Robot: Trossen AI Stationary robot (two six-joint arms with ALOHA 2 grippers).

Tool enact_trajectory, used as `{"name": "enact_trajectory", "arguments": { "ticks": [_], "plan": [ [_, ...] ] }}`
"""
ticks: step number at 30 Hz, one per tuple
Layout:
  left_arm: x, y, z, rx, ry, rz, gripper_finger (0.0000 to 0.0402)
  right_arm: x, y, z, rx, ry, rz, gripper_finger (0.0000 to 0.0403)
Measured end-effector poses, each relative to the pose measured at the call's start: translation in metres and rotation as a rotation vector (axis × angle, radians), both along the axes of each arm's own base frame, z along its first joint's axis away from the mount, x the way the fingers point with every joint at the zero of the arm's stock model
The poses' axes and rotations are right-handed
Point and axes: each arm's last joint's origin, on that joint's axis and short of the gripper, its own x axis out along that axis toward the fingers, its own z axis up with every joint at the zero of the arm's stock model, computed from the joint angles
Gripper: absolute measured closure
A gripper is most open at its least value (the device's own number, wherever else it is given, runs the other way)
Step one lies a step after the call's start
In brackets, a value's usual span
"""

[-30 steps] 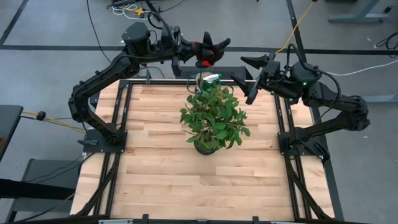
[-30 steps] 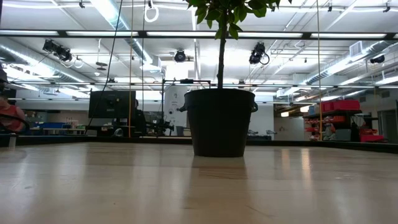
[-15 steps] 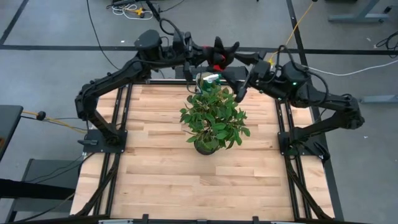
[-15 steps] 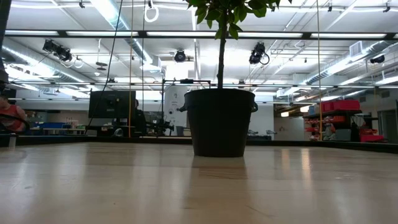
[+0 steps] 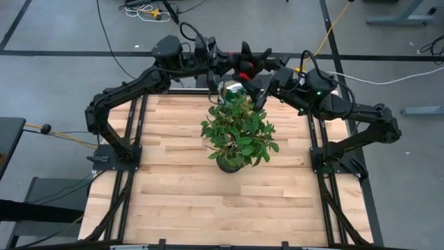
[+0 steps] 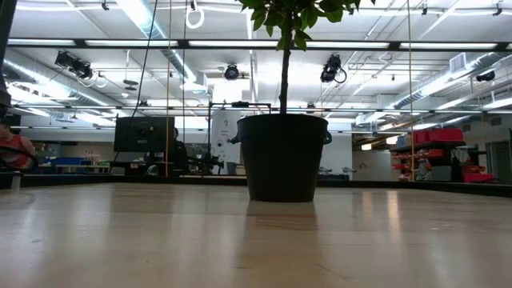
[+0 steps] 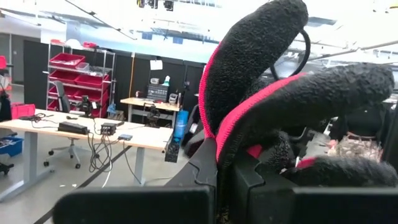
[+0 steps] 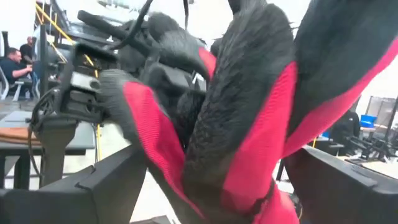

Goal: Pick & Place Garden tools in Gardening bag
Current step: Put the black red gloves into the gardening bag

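A red-and-black glove (image 5: 247, 60) hangs in the air above the table's far edge, behind the potted plant (image 5: 237, 132). My left gripper (image 5: 234, 61) is shut on it. My right gripper (image 5: 258, 75) is open, and its two fingers (image 8: 106, 186) stand on either side of the glove (image 8: 249, 124). I cannot tell whether they touch it. Below the glove, a pale rounded thing with a green spray top (image 5: 234, 87) shows past the foliage; the gardening bag is mostly hidden there. The low view shows the plant's dark pot (image 6: 284, 156), stem and lower leaves. My left gripper pinches the glove's lower part (image 7: 231, 163) between its two fingers, coming level from the table's left side. The glove is lifted clear, and its black-and-red fingers (image 7: 261, 56) stick up and out beyond the gripper.
The leafy plant stands mid-table, its foliage reaching close under both grippers. The wooden tabletop (image 5: 222, 201) lies bare toward the near edge. A dark metal frame (image 5: 316, 139) runs along the table's sides. A person sits far off in the room (image 8: 11, 62).
My left gripper has carried the glove toward the table's right along the far edge. My right gripper has gone toward the table's left, up to the glove, so that its open fingers now stand around it.
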Motion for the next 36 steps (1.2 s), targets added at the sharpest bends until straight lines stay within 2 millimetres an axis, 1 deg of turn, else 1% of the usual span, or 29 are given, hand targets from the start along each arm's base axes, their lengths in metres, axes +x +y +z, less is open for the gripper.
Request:
{"name": "enact_trajectory", "arguments": {
  "ticks": [3,8,14,19,36],
  "plan": [
    [0.0005,-0.0016,0.0003,0.001,-0.003,-0.005,0.0391,0.0039,-0.0021,-0.0022,0.005,0.001,-0.021,0.0032],
    [0.0006,-0.0016,0.0002,-0.006,-0.002,-0.007,0.0391,0.0041,-0.003,-0.0019,0.012,-0.008,-0.054,0.0033],
    [0.0005,-0.0015,0.0001,-0.009,-0.002,-0.008,0.0391,0.0028,-0.0029,-0.0004,0.011,-0.019,-0.055,0.0056],
    [0.0006,-0.0019,0.0001,-0.006,-0.001,-0.017,0.0391,0.0027,-0.0029,0.0,0.011,-0.024,-0.055,0.0097],
    [0.0004,-0.0022,0.0002,-0.004,0.0,-0.03,0.0391,0.0027,-0.0029,0.0,0.01,-0.023,-0.055,0.0265]
  ]
}}
